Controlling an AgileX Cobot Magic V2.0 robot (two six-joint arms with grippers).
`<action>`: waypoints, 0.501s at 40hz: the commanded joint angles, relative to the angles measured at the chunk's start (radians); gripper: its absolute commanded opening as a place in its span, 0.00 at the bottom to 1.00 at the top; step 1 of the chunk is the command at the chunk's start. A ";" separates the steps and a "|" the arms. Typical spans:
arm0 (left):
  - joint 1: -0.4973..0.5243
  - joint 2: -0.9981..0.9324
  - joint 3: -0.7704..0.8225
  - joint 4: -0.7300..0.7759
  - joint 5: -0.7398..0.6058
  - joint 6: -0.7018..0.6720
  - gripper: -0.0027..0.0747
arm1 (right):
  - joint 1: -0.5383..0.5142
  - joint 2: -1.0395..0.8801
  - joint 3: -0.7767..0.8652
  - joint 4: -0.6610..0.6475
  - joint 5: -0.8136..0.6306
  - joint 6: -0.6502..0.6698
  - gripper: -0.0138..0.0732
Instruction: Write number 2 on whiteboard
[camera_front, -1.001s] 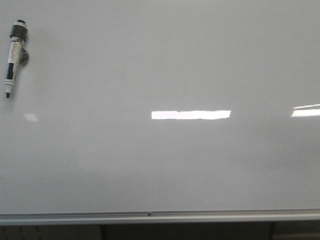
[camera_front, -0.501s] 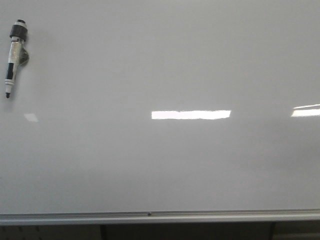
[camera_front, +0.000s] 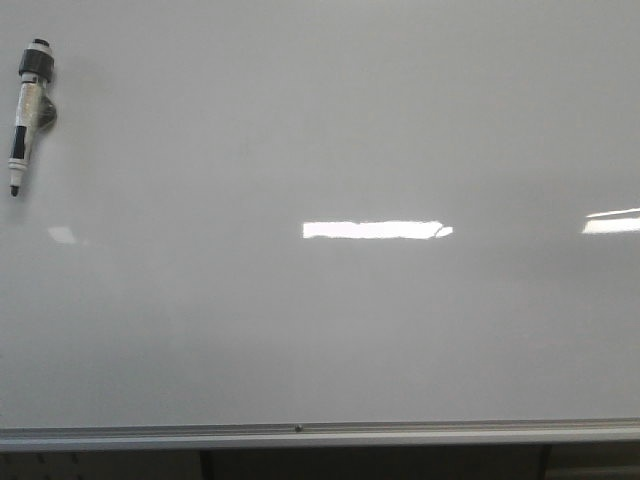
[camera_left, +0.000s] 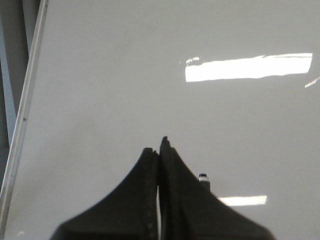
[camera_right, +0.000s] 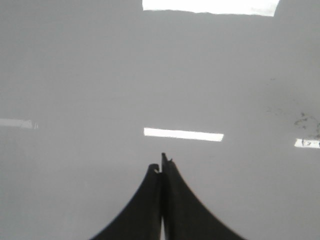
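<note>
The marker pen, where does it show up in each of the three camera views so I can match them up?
Front view: the marker pen hangs at the upper left of the whiteboard.
Left wrist view: only a small piece that may be its cap end peeks out beside the left gripper; I cannot be sure.
Right wrist view: not in it.
Shared landmark: the bright strip of reflected light, also seen at and.
</note>
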 joint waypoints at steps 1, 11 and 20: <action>-0.006 0.086 -0.168 -0.010 0.049 0.001 0.01 | 0.000 0.086 -0.126 -0.022 0.027 0.002 0.08; -0.006 0.290 -0.422 -0.010 0.316 0.001 0.01 | 0.000 0.279 -0.300 -0.022 0.143 0.002 0.08; -0.006 0.425 -0.432 -0.010 0.443 0.001 0.01 | 0.000 0.390 -0.308 -0.022 0.162 0.002 0.08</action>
